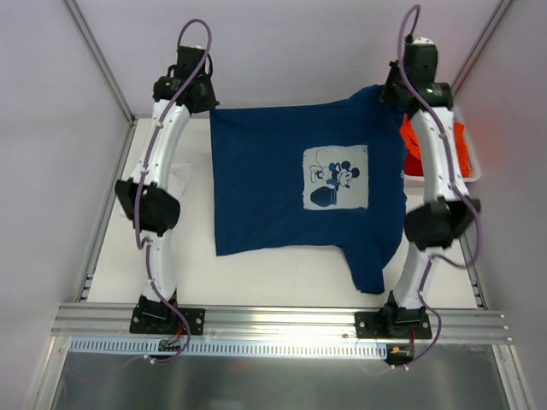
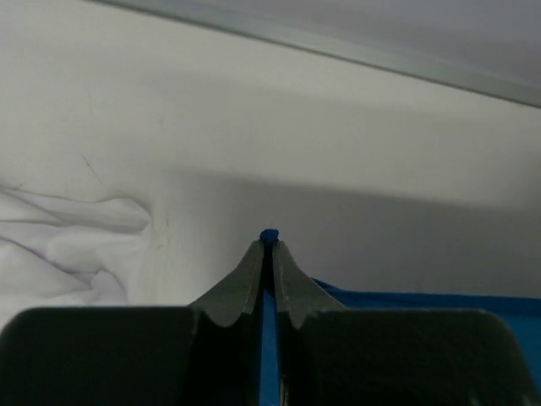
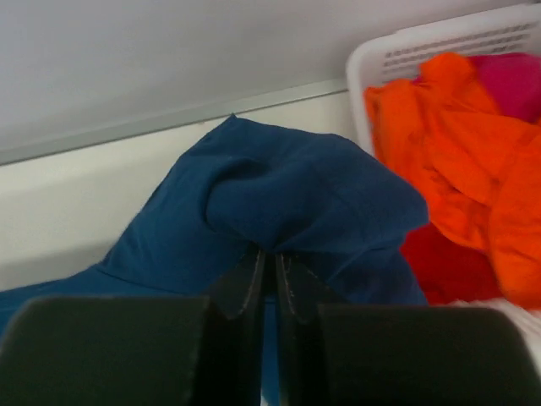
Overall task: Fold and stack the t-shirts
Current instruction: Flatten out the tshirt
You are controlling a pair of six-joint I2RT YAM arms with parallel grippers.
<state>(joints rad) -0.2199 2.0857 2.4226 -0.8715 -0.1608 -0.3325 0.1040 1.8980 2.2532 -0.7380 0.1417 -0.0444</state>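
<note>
Okay, navy tee (image 1: pixel 265 196) hangs stretched above mid-table, white tee (image 2: pixel 68 254) bunched at its left. Farther out, I see left gripper (image 2: pixel 269 247) and right gripper (image 3: pixel 269 259) both clamped on navy corners. Thin left pinch may slip; right bunch may snag the basket (image 3: pixel 439 41).

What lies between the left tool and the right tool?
The navy t-shirt spans the whole stretch, pinched at its far corners by the left tool and right tool; the top view shows it.
</note>
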